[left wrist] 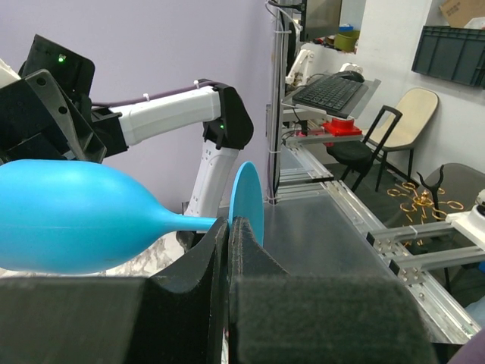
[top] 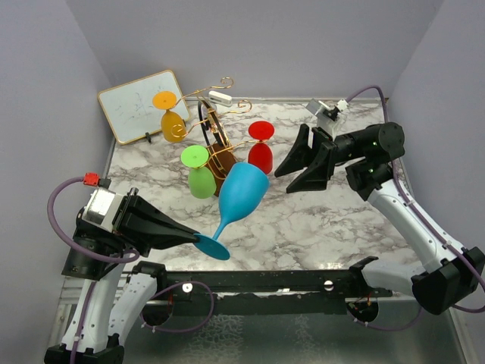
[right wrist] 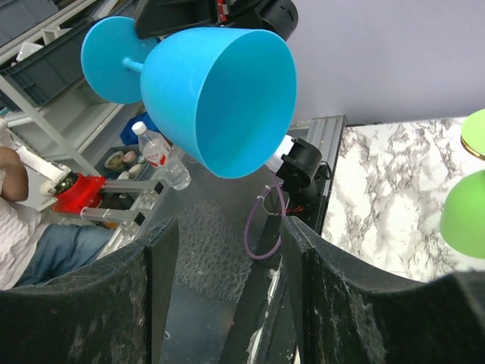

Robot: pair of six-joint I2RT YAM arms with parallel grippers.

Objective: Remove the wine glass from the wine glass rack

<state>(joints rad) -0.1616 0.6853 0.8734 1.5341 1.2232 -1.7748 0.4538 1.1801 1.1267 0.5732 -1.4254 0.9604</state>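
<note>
My left gripper (top: pixel 198 236) is shut on the rim of the foot of a blue wine glass (top: pixel 244 189). The glass is held tilted above the table, its bowl pointing up and right towards the wine glass rack (top: pixel 218 149), a gold wire stand on a brown block. In the left wrist view the stem (left wrist: pixel 186 223) runs into the foot, whose edge is between the closed fingers (left wrist: pixel 246 243). My right gripper (top: pixel 292 177) stands open to the right of the bowl, with nothing between its fingers. In the right wrist view the blue wine glass (right wrist: pixel 220 91) faces me mouth-on, above the open right gripper (right wrist: pixel 227 235).
An orange glass (top: pixel 173 121), a green glass (top: pixel 199 176) and a red glass (top: pixel 260 149) hang upside down on the rack. A white board (top: pixel 140 106) leans at the back left. A small white device (top: pixel 327 112) sits at the back centre. Purple walls close in on three sides.
</note>
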